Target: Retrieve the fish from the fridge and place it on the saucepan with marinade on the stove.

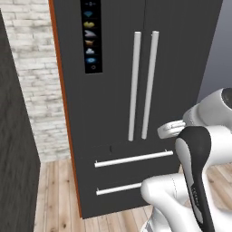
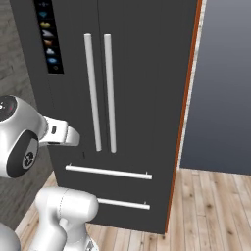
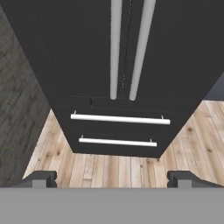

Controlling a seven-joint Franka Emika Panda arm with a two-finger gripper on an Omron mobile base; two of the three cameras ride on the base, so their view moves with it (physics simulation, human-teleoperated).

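Nearest, the gripper [image 3: 112, 178] has its jaws spread as wide as they go and grasps nothing, well back from the fridge [image 1: 118, 113] over the wooden floor [image 3: 109, 168]. Beyond it both doors are shut, so the fish, presumably inside, is hidden. The two long door handles [image 1: 142, 86] stand upright side by side at the door seam, above two drawer handles [image 3: 120, 119]. To open well, I would line the jaws across one vertical handle at mid-height, close squarely, then pull along the door's arc.

Kitchen: fridge [image 1: 118, 104], wood floor [image 3: 109, 168]
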